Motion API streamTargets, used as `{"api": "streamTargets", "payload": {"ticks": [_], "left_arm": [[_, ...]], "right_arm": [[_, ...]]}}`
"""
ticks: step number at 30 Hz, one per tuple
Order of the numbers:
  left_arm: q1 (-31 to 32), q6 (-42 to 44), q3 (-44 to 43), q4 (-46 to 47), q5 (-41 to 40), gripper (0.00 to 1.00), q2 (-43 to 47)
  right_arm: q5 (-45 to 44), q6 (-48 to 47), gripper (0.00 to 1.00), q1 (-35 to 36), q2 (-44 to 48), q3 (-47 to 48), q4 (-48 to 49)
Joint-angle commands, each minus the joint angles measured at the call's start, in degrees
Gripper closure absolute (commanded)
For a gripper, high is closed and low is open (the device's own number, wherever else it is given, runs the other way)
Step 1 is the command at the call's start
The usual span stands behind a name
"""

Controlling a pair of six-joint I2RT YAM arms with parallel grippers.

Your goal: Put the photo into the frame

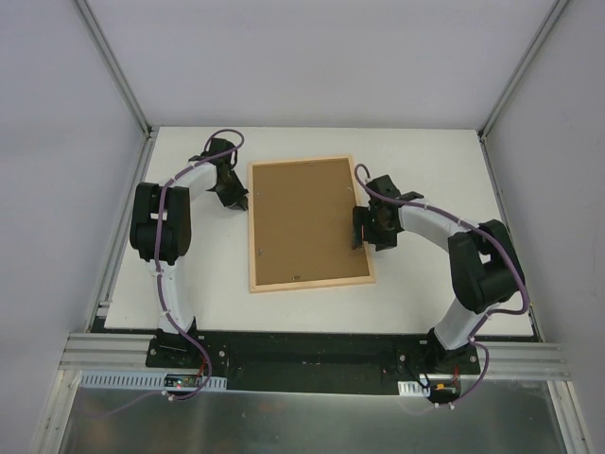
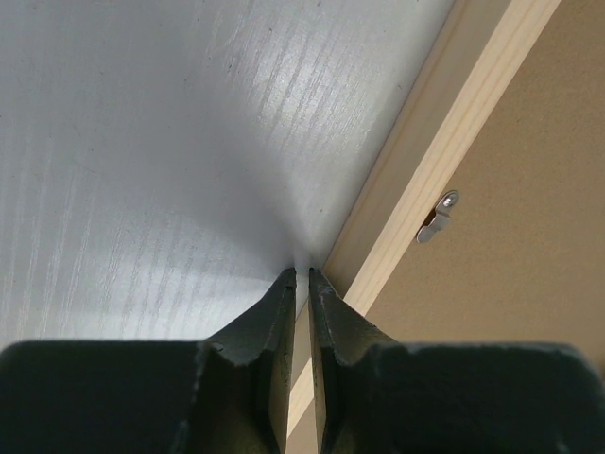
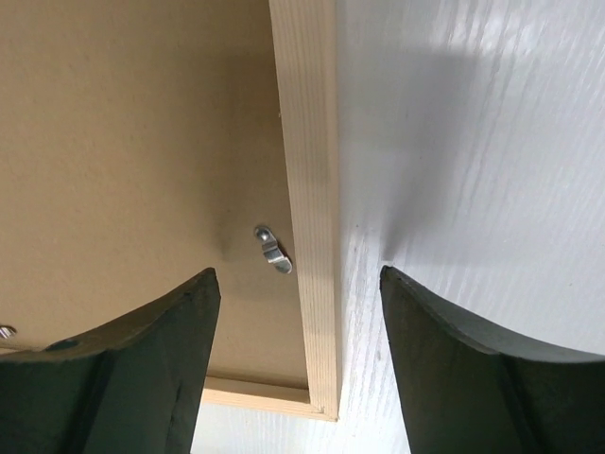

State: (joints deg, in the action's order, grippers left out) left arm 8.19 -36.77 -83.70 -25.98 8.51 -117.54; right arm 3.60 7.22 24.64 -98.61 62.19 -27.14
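Hanging wide and empty over the frame's edge, your right gripper (image 3: 298, 274) has one finger (image 3: 142, 359) above the board (image 3: 123, 142) and the other above the bare table (image 3: 492, 142). Between them runs the pale rail of the frame (image 3: 307, 142), which lies back-up beneath the arm. Just inward of the rail, ahead of the inner finger, sits a small metal clip (image 3: 272, 248). Across the frame, your left gripper (image 2: 301, 274) is pinched to a slit and holds nothing. Its tips are down at the table right beside the frame's outer edge, with a second clip (image 2: 440, 216) just beyond that rail. The photo is nowhere in view, and whether it lies under the board cannot be told.

Watch these risks. Close the right jaws at this spot and they would likely clamp the rail, dragging or tipping the frame. Lower the inner finger carelessly and it may snag the clip or press the board askew. Nudge the left tips toward the rail and the light frame could slide on the smooth table, out from under the right gripper. If the photo is not beneath that board, turning the clips would seal an empty frame.
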Motion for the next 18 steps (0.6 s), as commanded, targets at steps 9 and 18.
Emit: {"api": "streamTargets", "payload": {"ticks": [9,18], "left_arm": [[0.5,0.9,1.3,-2.5,1.3,0.9,1.7],[0.5,1.1,1.0,-2.5,1.2,0.9,1.6]], "right_arm": [[-2.0,-0.4,0.37,0.9,2.1,-2.7,2.6],[-6.1,0.0,0.42,2.3,-0.7,-1.4,2.8]]}}
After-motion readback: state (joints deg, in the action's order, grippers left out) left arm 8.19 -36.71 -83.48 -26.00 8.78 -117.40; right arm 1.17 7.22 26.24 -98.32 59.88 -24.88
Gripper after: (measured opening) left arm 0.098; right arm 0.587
